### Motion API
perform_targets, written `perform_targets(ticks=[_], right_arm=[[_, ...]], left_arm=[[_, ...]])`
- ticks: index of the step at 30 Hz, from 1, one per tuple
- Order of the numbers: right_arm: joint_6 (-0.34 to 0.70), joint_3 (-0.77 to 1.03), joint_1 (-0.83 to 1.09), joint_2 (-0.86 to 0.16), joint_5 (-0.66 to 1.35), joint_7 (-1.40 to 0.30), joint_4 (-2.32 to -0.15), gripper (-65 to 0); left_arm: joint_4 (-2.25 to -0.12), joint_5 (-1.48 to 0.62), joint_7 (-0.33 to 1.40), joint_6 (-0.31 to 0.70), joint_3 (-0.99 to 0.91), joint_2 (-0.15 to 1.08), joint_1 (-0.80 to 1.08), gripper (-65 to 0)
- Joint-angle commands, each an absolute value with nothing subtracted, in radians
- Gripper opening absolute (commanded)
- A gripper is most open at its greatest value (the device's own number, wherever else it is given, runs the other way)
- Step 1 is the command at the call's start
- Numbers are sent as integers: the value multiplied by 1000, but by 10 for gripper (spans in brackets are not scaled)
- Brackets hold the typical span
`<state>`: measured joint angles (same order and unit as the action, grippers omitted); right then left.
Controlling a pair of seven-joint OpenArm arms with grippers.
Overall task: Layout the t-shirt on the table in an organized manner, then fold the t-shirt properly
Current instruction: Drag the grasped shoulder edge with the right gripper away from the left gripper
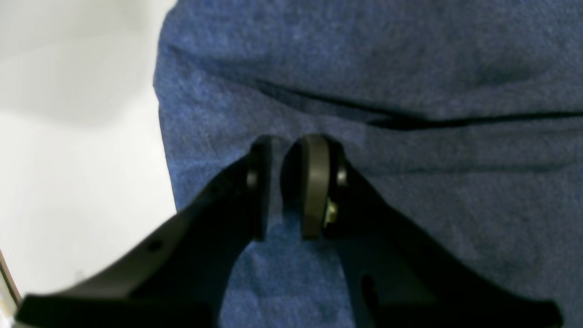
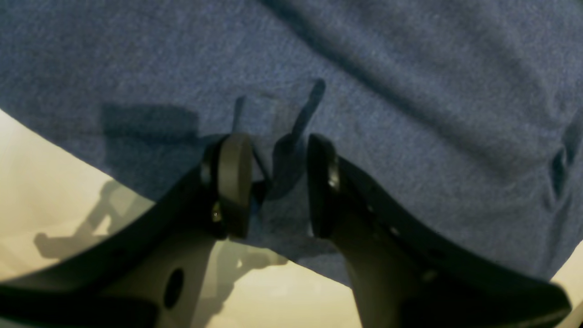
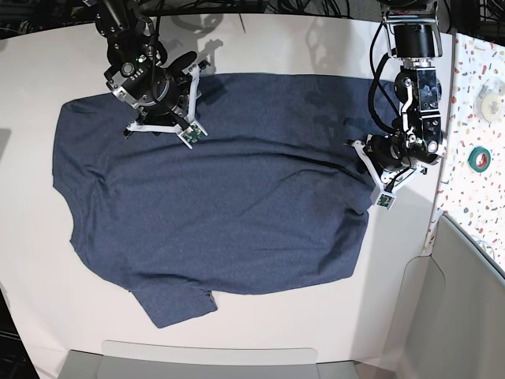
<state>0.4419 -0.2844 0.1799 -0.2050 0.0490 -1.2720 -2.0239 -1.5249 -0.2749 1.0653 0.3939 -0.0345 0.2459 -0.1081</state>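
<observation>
The shirt [image 3: 213, 189] lies long across the bench [image 3: 260, 324], one edge pinched in the nearly closed left pincer, the right [image 2: 278, 182] one parted above the cloth.

Robot lab: cables [image 3: 331, 8] behind white table [image 3: 260, 47]

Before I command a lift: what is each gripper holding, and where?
Only the left gripper pinches the t-shirt, near its side edge; the right gripper is empty, above the t-shirt near another edge.
</observation>
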Motion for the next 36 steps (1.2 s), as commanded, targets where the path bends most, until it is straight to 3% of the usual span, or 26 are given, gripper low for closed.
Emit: perform_targets(ticks=[1,20,22,25,36], right_arm=[[440,-280,166,-213,45,-1259,-2037,-452],[440,-223,174,-220,42,-1259,-2017,-458],[440,-223,180,-225,42,-1259,-2017,-490],[440,-223,185,-239,42,-1260,-2017,-650],[440,-220,249,-326,44,-1264,-2049,-650]], left_arm=[[-1540,-278,1056,397,-38,255,-125,-529],[-1540,-280,1055,397,-39,255,-104,-529],[-1540,-280,1055,397,-39,255,-104,-529],[-1540,-280,1055,397,-39,255,-104,-529],[-1540,-278,1052,397,-38,255,-104,-529]])
